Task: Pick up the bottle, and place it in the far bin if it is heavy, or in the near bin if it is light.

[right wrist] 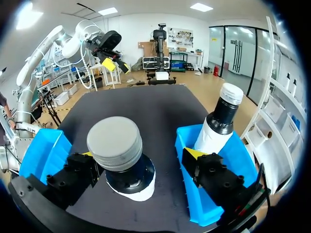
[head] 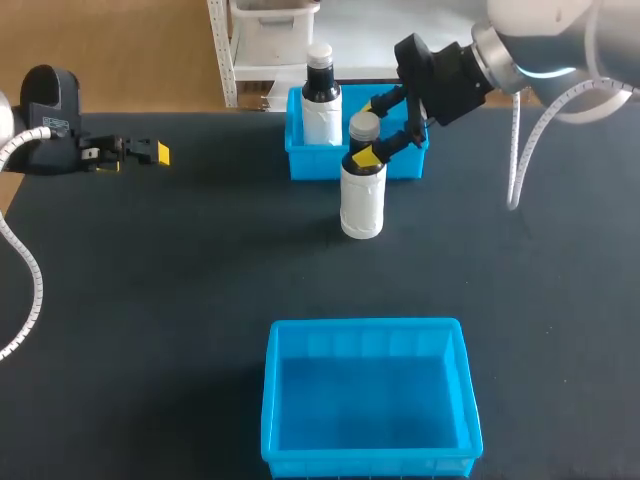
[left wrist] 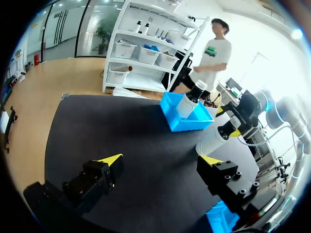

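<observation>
Straddling the neck of the bottle [head: 362,195], the right gripper [head: 368,130] has its fingers spread, one on each side just under the grey cap. In the right wrist view a gap shows between the neck and one finger, so nothing is pinched yet. The bottle stands upright on the table [head: 150,280] between these fingers. The far bin [head: 296,150] lies just beyond the gripper, and the near bin [head: 275,400] is well apart on its opposite side. The left gripper [head: 140,152] is also spread, holds nothing and sits far off to the side.

Risks, as judged:
- The fingers look unevenly spaced about the neck. Closing may push the bottle sideways and tip it.
- A hold this high on a narrow neck may slip or let a heavy bottle swing when lifted.
- A poor lift could give a wrong reading of the weight, and so the wrong bin.
- A second bottle [head: 321,100] already stands in the far bin. A drop there could knock against it.

Count:
- Bottles: two
- Bins: two
- Grippers: two
</observation>
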### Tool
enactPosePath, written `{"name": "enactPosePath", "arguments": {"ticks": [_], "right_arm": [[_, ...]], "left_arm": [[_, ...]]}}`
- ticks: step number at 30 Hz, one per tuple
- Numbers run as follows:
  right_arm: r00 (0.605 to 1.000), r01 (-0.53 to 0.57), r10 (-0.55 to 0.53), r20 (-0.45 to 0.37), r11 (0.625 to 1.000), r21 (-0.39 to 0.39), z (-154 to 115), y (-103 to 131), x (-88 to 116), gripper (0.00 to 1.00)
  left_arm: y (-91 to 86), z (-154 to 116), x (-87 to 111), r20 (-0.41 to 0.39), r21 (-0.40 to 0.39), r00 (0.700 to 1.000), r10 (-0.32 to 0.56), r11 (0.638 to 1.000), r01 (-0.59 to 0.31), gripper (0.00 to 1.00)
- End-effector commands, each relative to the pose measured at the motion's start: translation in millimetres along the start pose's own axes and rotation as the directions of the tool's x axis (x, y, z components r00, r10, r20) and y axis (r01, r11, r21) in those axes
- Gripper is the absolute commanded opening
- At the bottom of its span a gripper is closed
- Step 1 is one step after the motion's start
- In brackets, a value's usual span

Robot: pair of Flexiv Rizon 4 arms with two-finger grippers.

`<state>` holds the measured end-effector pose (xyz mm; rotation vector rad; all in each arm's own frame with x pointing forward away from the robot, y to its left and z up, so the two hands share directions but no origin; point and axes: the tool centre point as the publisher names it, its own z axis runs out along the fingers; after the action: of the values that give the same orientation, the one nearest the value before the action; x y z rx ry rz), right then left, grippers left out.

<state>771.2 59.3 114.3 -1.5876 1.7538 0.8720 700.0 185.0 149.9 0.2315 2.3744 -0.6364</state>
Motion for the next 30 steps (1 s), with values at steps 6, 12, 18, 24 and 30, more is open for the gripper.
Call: {"name": "enactPosePath", "arguments": {"ticks": [6, 12, 18, 24, 30], "right_arm": [[1.000, 0.000, 0.000, 0.001, 1.000, -0.004, 1.8, -5.8, -1.5, 1.00], [1.000, 0.001, -0.001, 0.001, 1.000, -0.006, 2.2, -6.1, -2.1, 0.69], [1.000, 0.000, 0.000, 0.003, 1.000, -0.006, 1.6, -4.4, -1.7, 0.47], [1.000, -0.001, 0.001, 0.008, 1.000, -0.010, 0.9, -0.1, -0.7, 0.47], [1.000, -0.006, 0.006, 0.008, 1.000, -0.014, 1.5, 3.0, 1.0, 0.47]], "left_arm": [[0.0, 0.0, 0.0, 0.000, 0.000, 1.000, 0.000, 1.000, 0.000, 1.00], [0.0, 0.0, 0.0, 0.000, 0.000, 1.000, 0.000, 1.000, 0.000, 1.00], [0.0, 0.0, 0.0, 0.000, 0.000, 1.000, 0.000, 1.000, 0.000, 1.00], [0.0, 0.0, 0.0, 0.000, 0.000, 1.000, 0.000, 1.000, 0.000, 1.00], [0.0, 0.0, 0.0, 0.000, 0.000, 1.000, 0.000, 1.000, 0.000, 1.00]]}}
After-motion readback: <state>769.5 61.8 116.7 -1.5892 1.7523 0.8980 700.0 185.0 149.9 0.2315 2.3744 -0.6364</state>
